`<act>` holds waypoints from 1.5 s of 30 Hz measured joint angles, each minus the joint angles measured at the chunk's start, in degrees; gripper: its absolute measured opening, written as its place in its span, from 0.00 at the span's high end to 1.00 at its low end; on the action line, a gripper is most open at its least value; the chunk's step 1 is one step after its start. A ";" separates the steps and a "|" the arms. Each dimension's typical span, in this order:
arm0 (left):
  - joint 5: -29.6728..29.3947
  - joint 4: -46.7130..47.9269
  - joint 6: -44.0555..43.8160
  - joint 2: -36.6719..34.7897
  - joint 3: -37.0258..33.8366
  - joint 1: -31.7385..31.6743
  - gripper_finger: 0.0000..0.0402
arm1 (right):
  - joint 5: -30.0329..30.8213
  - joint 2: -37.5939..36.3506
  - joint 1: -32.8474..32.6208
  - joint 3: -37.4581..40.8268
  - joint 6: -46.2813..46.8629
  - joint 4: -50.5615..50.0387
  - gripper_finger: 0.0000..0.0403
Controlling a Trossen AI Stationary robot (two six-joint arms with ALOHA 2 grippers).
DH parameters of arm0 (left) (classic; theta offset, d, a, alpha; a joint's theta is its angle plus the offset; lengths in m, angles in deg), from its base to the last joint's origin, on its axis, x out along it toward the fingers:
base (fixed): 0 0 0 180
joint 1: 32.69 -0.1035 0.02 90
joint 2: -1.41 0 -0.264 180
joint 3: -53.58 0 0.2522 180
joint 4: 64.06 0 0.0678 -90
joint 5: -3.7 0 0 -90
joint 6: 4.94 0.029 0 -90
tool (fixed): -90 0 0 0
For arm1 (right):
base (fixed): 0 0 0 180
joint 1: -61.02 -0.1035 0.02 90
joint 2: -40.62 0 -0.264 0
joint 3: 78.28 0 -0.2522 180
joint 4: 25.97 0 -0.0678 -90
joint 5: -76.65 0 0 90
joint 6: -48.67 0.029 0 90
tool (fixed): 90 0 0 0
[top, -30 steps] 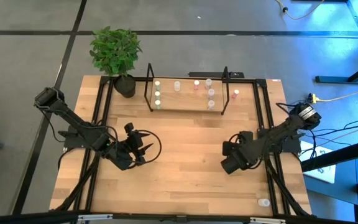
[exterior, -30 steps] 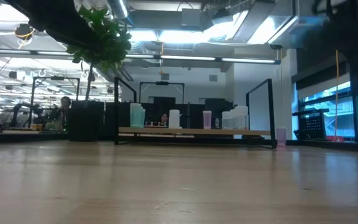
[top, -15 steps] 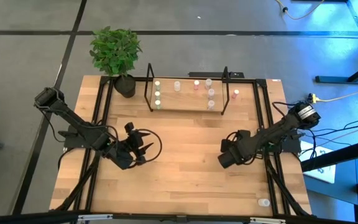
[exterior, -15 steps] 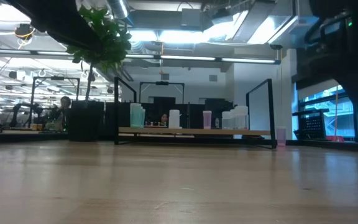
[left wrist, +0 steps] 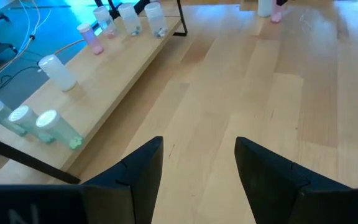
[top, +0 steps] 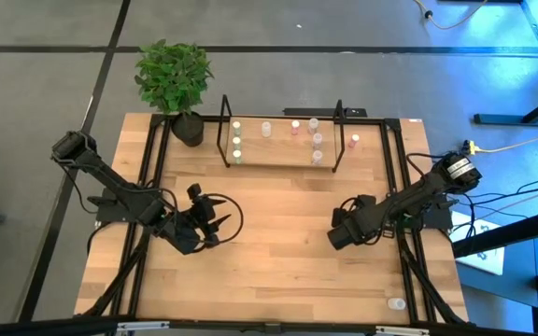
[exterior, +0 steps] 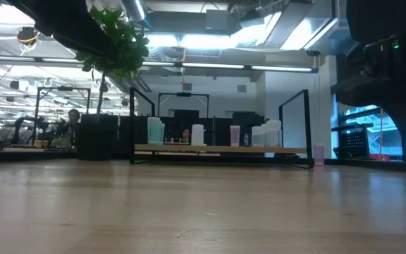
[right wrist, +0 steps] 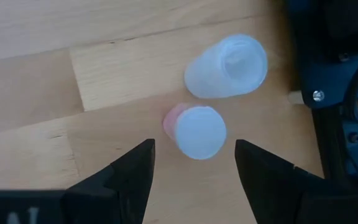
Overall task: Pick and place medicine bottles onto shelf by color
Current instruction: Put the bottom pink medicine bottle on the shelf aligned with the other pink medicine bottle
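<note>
Item: sorting bottles by colour, mid-task. We count eight bottles on the shelf (top: 278,154) at the far edge of the tabletop (top: 269,271): three greenish ones (top: 236,140) at its left end, a clear one, pink ones (top: 295,127) and pale ones toward the right. One pink bottle (top: 354,141) stands just beside the shelf's right end.

Left gripper (left wrist: 197,168): jaws parted, empty, parked left of centre.

Right gripper (right wrist: 191,165): jaws parted, empty, looking down on a pink bottle (right wrist: 194,130) and a whitish bottle (right wrist: 229,65) touching it. We judge a pickup is beginning; next, straddle the pink one without knocking its neighbour.
</note>
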 joint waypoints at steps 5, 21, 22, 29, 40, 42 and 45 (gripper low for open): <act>-0.01 0.02 0.00 0.00 0.00 -0.02 0.52 | 0.07 0.00 0.00 0.00 0.15 0.02 0.44; -0.01 0.04 0.07 0.00 0.00 -0.02 0.52 | 1.21 0.00 0.00 3.46 1.86 4.69 0.44; -0.01 0.04 0.07 0.00 0.00 -0.02 0.52 | 1.21 0.04 0.00 4.29 1.67 6.16 0.44; -0.01 0.04 0.07 0.00 0.00 -0.02 0.52 | 1.17 0.07 0.02 6.62 1.41 10.65 0.44; 0.03 0.07 0.11 0.00 0.00 -1.27 0.52 | 2.04 0.07 0.04 6.62 0.04 9.63 0.48; 0.08 0.07 0.11 0.00 0.00 -1.27 0.52 | 2.04 0.07 0.04 6.62 0.04 9.64 0.52; 0.12 0.07 0.11 0.00 0.00 -1.27 0.52 | 2.04 0.07 0.04 6.62 0.00 9.64 0.59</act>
